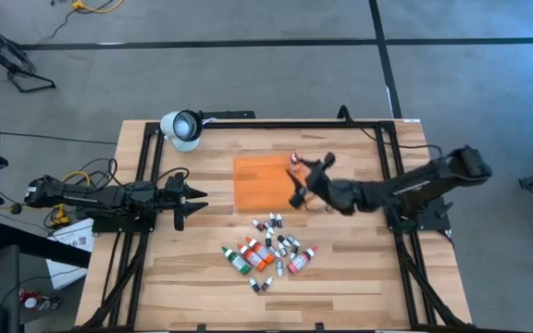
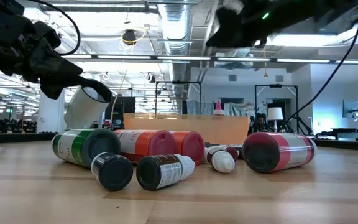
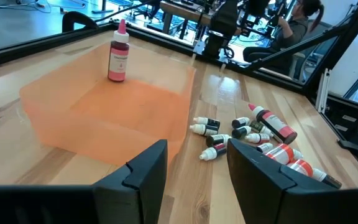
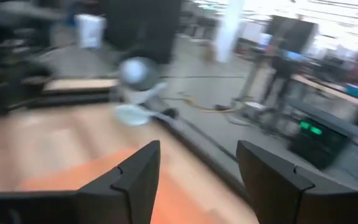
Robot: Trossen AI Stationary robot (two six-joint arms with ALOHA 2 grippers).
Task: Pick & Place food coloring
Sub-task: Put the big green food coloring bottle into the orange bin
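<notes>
Above the orange tray (image 1: 262,180), right hand (image 1: 298,180) hovers open.

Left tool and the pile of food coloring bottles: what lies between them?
Only bare wooden table. The high view shows nothing between the left tool and the bottle pile; the orange tray sits off that line.

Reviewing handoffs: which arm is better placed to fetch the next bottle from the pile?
Right, probably. Its open end effector hovers at the orange tray, just beyond the bottle pile. The left end effector, also open, waits at the table's left side.
</notes>
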